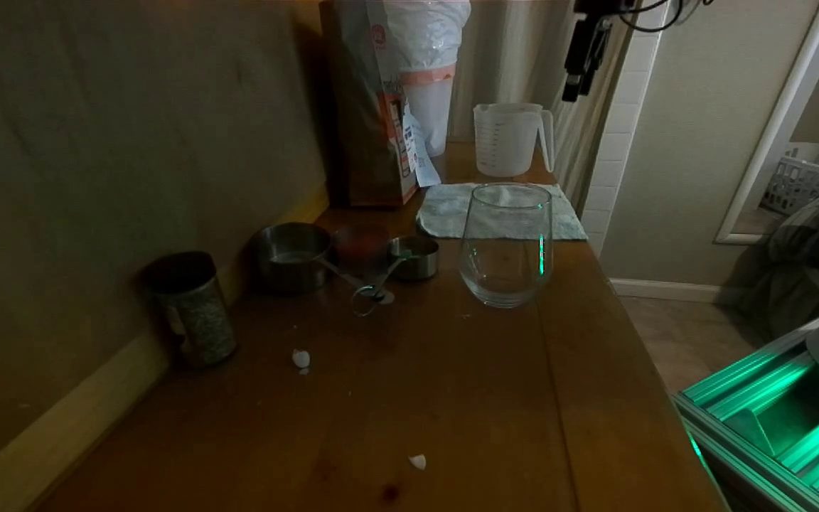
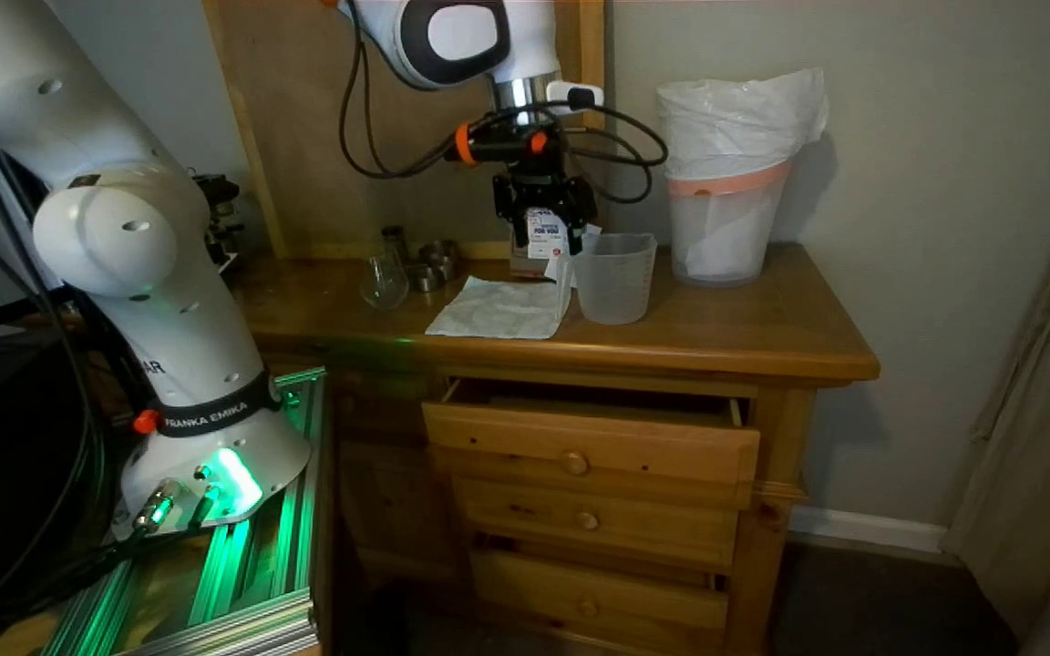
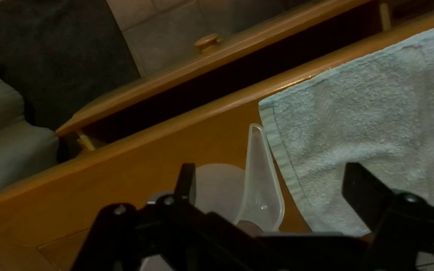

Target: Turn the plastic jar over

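Pale cloth [image 2: 498,308], clear glass [image 1: 505,256], lined bin [image 2: 727,223]

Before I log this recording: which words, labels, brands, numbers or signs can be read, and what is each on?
"FRANKA EMIKA": black band round the base of the robot arm.
"AR": white casing above that band; any further letters are out of sight.
"FOR YOU": white label on the brown paper bag; its other print is too small to read.
Too blurred to read: the orange print on that bag and the scale marks on the plastic jar.
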You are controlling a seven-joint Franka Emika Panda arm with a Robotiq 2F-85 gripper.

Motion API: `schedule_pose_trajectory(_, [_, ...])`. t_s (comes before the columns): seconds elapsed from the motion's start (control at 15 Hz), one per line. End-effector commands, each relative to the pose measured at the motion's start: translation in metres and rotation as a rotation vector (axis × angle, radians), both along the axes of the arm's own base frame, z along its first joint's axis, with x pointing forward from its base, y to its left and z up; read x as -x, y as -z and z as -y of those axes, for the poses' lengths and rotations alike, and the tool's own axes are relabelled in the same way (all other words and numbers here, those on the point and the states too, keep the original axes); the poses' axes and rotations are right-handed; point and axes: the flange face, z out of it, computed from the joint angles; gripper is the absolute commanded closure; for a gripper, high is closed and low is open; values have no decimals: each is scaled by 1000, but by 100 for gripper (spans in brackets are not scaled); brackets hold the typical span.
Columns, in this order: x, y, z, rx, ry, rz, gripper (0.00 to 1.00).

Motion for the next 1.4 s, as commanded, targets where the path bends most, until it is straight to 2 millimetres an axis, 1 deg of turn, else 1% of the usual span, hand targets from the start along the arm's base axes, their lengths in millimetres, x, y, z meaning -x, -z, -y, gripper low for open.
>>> schedule_pose_trajectory(0.0, [0,25,-1,-55,47,65,0])
schedule_pose_trajectory(0.2, [-4,40,3,-74,99,132,0])
schedule_pose_trajectory(0.33, [-7,46,5,-91,127,165,0])
schedule_pose_trajectory(0.4, [-8,49,5,-97,139,178,2])
schedule_pose_trajectory(0.53, [-12,52,4,-109,159,200,13])
schedule_pose_trajectory(0.6, [-14,53,3,-115,166,209,24])
schedule_pose_trajectory(0.67, [-15,54,2,-119,174,217,29])
schedule_pose_trajectory(0.73, [-16,55,1,-122,178,223,32])
schedule_pose_trajectory(0.8, [-17,56,0,-124,182,229,53])
schedule_pose_trajectory(0.87, [-18,57,-1,-126,186,234,57])
schedule_pose_trajectory(0.93, [-19,58,-1,-124,189,239,58])
schedule_pose_trajectory(1.0, [-20,58,-2,-119,190,242,64])
schedule_pose_trajectory(1.07, [-21,58,-2,-116,187,243,73])
schedule_pose_trajectory(1.2, [-23,57,-2,-102,185,242,88])
schedule_pose_trajectory(1.33, [-27,54,-2,-76,171,242,98])
